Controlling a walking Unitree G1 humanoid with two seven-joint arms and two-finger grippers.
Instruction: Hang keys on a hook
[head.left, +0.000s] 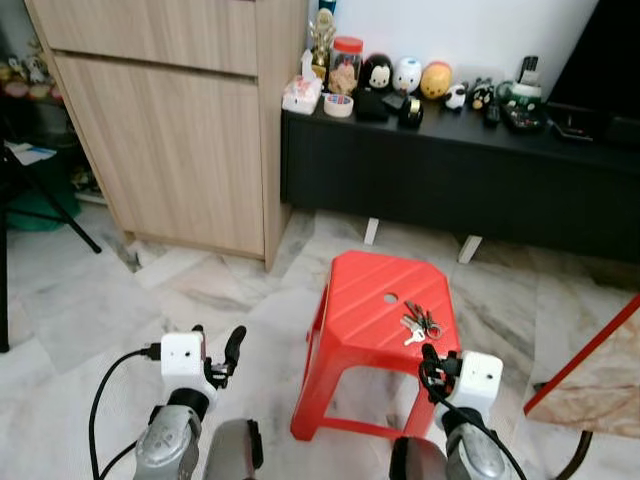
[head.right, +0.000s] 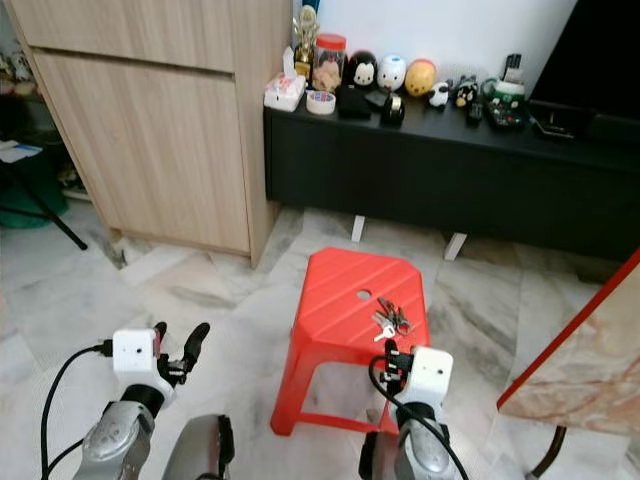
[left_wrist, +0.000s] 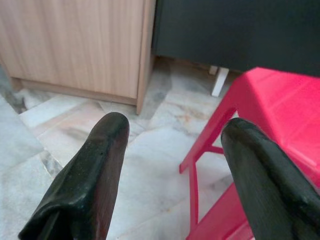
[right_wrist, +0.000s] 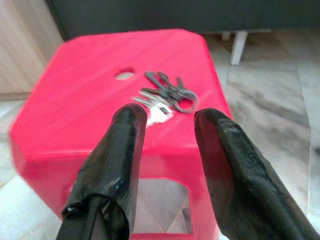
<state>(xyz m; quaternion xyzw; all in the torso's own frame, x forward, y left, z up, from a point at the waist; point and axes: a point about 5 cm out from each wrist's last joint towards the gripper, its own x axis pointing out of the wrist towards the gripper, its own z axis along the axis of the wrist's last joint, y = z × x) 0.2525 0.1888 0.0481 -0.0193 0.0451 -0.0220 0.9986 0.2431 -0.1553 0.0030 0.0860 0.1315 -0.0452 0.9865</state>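
your right gripper (right_wrist: 165, 125) hovers just short of the keys (right_wrist: 167, 95), fingers parted and empty. the keys lie on the red stool (head.left: 360, 300). your left gripper (left_wrist: 175, 145) is spread wide over marble floor (head.left: 120, 300), beside a wooden cabinet (head.left: 170, 130).

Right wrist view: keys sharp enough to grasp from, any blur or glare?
Right wrist view: keys on the red stool are blurred, lighting even, no glare; the near fingers are soft. Left eye view: keys small but distinct, right gripper just short of them.
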